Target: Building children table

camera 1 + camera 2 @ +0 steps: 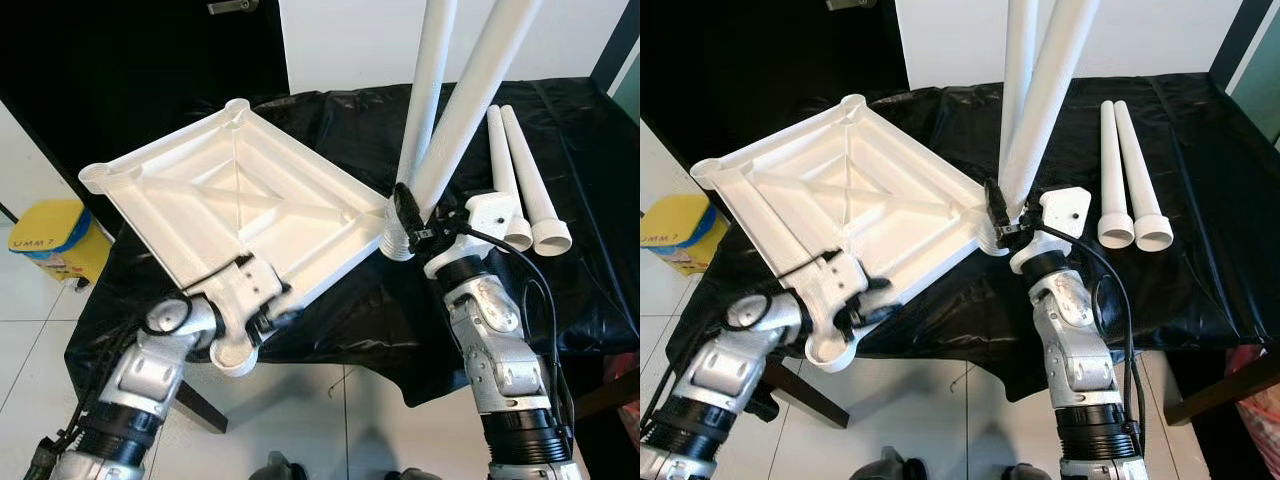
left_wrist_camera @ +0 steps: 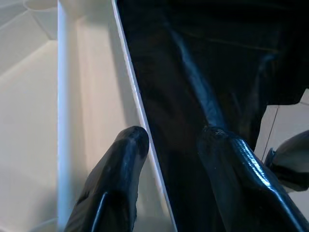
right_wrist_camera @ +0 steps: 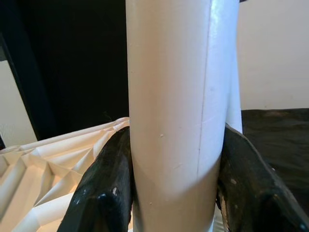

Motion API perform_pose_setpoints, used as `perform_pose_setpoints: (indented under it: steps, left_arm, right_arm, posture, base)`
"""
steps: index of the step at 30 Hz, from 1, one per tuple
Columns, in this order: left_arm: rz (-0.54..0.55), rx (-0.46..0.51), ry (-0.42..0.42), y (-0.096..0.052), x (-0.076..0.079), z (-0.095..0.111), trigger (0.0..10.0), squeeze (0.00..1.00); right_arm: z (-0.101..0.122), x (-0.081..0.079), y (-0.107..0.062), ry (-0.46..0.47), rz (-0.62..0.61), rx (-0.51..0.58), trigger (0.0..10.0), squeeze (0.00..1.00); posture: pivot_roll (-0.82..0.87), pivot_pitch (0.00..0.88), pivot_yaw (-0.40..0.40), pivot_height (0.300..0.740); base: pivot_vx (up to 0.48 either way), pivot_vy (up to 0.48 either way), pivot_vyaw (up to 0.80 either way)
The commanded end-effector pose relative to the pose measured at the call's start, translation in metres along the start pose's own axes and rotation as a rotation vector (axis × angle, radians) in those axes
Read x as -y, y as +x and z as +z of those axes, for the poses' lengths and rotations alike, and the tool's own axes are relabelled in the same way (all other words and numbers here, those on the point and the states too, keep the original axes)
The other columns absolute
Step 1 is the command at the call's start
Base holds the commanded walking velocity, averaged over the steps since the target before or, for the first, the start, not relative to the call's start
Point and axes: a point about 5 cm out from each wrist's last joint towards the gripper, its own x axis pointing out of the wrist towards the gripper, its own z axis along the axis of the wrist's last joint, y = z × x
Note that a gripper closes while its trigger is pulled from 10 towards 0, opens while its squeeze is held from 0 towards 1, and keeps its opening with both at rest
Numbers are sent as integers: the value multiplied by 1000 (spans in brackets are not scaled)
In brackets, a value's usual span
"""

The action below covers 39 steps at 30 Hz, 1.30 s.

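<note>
The white tabletop [image 1: 240,205] lies upside down, ribs showing, tipped up on the black-draped table [image 1: 580,290] with its near corner hanging over the edge. Two legs rise from the right corner area: one leg [image 1: 428,90] looks seated in its socket, and the right gripper [image 1: 412,222] is clamped round the base of the other leg [image 1: 478,90], which leans against it. Over on the left, the left gripper [image 1: 855,300] is open astride the tabletop's near rim, one finger [image 2: 116,179] inside, one outside (a thin edge to hold, that). It's moulded plastic by the look of it, so I'd judge it light, stiff and rather slick; low on the leg seems the sensible hold. Two spare legs [image 1: 525,185] wait side by side at the far right.
</note>
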Motion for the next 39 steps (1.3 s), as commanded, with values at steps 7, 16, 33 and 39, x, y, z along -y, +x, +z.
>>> perform_pose_setpoints:
  steps: [7, 16, 33, 39]
  left_arm:
    - [18, -75, -70, 7, 6, -9, 10000, 0]
    - [245, -112, -163, 16, -17, -12, 10000, 0]
    - [295, -176, -127, 4, -24, -14, 10000, 0]
    - [241, -261, -47, 2, -17, -23, 10000, 0]
  right_arm:
    - [2, -2, 3, 6, 22, 2, 10000, 0]
    - [3, -1, 2, 3, 14, 3, 10000, 0]
    - [4, -2, 0, 1, 7, 3, 10000, 0]
    - [3, -1, 0, 1, 9, 0, 10000, 0]
  posture:
    - [-17, 70, 17, 740]
    - [-31, 74, 26, 740]
    - [-34, 77, 30, 740]
    - [-28, 79, 26, 740]
  base:
    - [0, 0, 0]
    - [0, 0, 0]
    - [0, 0, 0]
    - [0, 0, 0]
